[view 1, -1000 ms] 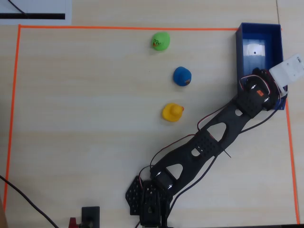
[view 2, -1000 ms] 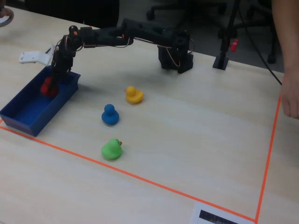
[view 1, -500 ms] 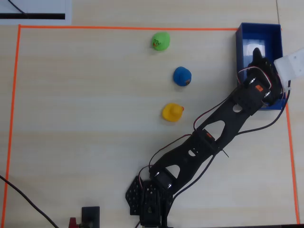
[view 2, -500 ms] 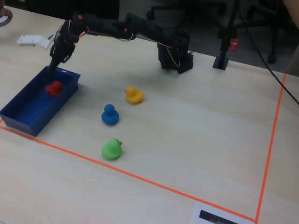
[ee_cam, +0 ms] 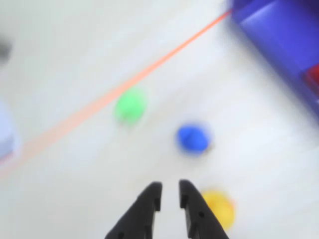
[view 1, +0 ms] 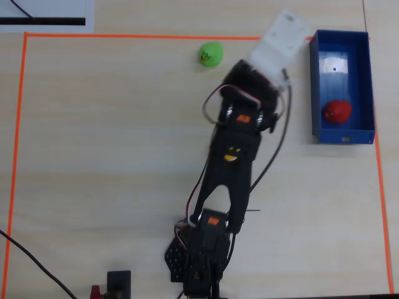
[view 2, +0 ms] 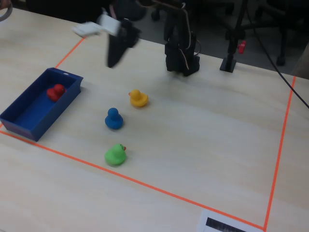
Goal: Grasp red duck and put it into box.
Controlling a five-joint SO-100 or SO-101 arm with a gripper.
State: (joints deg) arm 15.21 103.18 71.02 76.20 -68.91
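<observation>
The red duck (view 1: pixel 336 111) lies inside the blue box (view 1: pixel 315 81), near the box's lower end in the overhead view. In the fixed view the duck (view 2: pixel 56 91) sits at the far end of the box (view 2: pixel 34 126). In the blurred wrist view only a red patch (ee_cam: pixel 314 74) shows inside the box (ee_cam: pixel 279 30) at the top right. My gripper (ee_cam: pixel 169 191) is empty, with a narrow gap between its black jaws. In the fixed view it (view 2: pixel 113 60) hangs in the air, to the right of the box and behind the ducks.
A green duck (view 2: pixel 116 154), a blue duck (view 2: pixel 114 119) and a yellow duck (view 2: pixel 138 98) stand on the table right of the box. Orange tape (view 2: pixel 145 183) frames the work area. In the overhead view my arm (view 1: pixel 234 149) hides the blue and yellow ducks.
</observation>
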